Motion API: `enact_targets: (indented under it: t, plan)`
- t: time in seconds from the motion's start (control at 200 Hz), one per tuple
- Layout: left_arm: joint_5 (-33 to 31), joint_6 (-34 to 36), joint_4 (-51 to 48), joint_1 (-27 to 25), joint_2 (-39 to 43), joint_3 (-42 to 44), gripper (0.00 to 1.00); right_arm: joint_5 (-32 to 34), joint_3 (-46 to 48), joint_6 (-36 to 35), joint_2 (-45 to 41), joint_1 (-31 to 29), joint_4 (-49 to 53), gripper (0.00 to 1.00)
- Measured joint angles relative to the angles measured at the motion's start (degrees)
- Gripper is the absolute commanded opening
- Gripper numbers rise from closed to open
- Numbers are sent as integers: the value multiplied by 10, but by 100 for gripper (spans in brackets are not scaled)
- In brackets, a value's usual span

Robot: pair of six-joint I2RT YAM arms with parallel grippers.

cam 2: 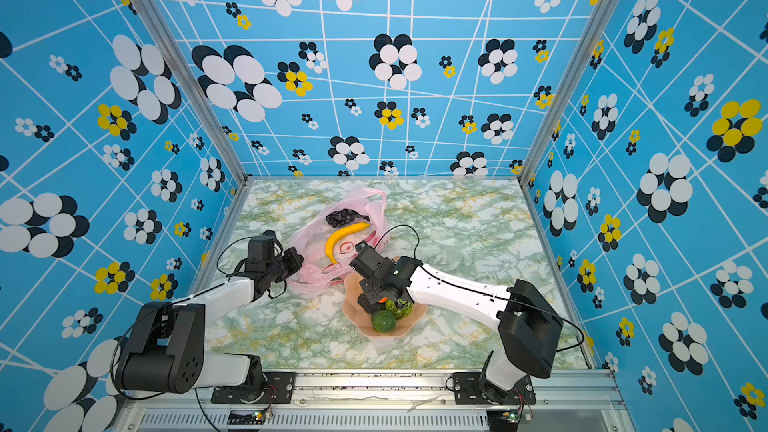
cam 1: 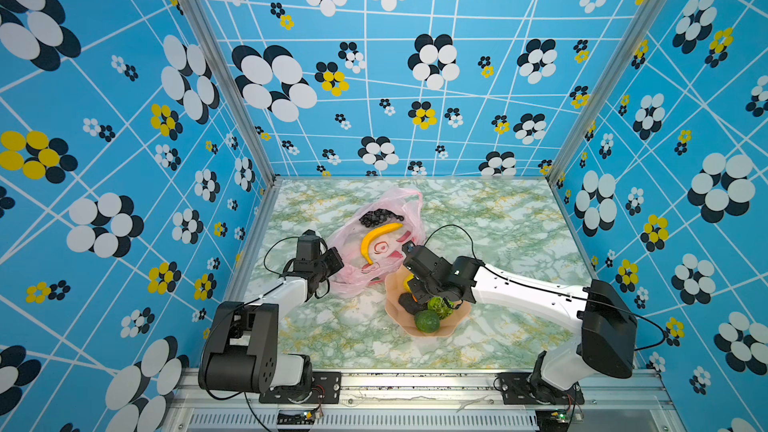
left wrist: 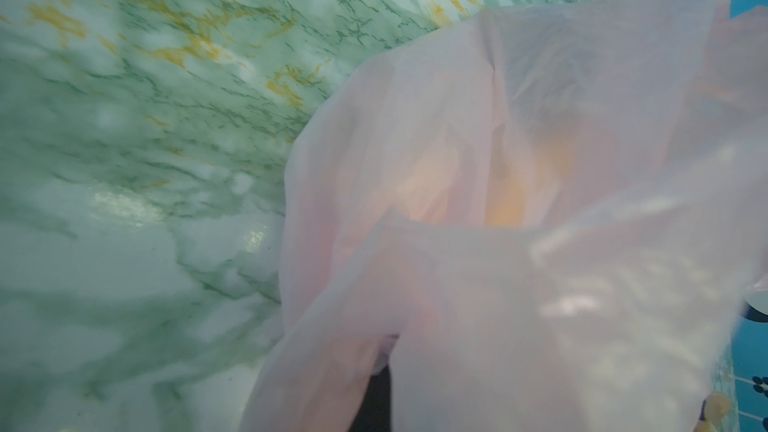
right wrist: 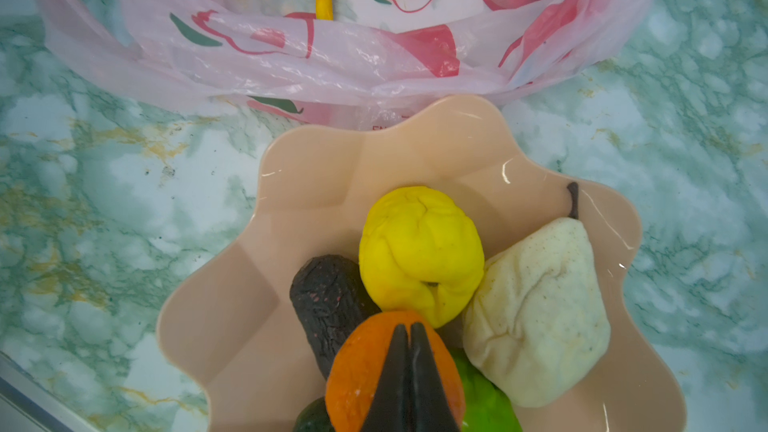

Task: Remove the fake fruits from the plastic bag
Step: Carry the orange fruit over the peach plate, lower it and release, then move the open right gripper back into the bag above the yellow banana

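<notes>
The pink plastic bag (cam 1: 349,243) lies open on the marble table in both top views. Inside it rest a yellow banana (cam 1: 376,238) and a dark grape bunch (cam 1: 380,217). My left gripper (cam 1: 333,267) is shut on the bag's near left edge; in the left wrist view the film (left wrist: 498,284) drapes over the jaws and hides most of them. My right gripper (right wrist: 409,328) is shut and empty, right over an orange (right wrist: 357,367) in the peach bowl (right wrist: 316,184). Beside the orange lie a yellow ribbed fruit (right wrist: 419,251), a pale pear (right wrist: 540,317), a dark avocado (right wrist: 328,305) and a green fruit (right wrist: 486,405).
The bowl (cam 1: 392,309) stands just in front of the bag, its far rim touching the plastic. Two green fruits (cam 1: 427,321) show in its near half. Blue patterned walls enclose the table on three sides, and a metal rail (cam 1: 415,384) runs along the front.
</notes>
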State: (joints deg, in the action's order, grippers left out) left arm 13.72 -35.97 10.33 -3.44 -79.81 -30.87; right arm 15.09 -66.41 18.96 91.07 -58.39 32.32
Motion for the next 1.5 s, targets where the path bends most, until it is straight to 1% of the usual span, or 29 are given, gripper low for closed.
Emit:
enact_targets:
  t: [0.28, 0.385, 0.635, 0.73, 0.965, 1.255, 1.395, 1.5]
  plan:
    - [0, 0, 0, -1, 0, 0, 0, 13, 11, 0, 0, -10, -12, 0]
    - [0, 0, 0, -3, 0, 0, 0, 16, 11, 0, 0, -12, -12, 7]
    - [0, 0, 0, -4, 0, 0, 0, 23, 11, -1, 0, -15, -12, 13]
    - [0, 0, 0, -4, 0, 0, 0, 23, 11, -1, 0, -16, -12, 19]
    - [0, 0, 0, -4, 0, 0, 0, 23, 11, -1, -1, -16, -11, 29]
    - [-5, 6, 0, -12, 0, -1, 0, 25, 10, 10, -20, -16, -8, 50]
    - [-25, 10, -13, -15, 5, -2, 0, 35, -17, 23, -28, -16, -4, 60]
    - [-46, 10, -29, -15, 24, -2, 0, 43, -53, 40, -28, -13, -17, 64]
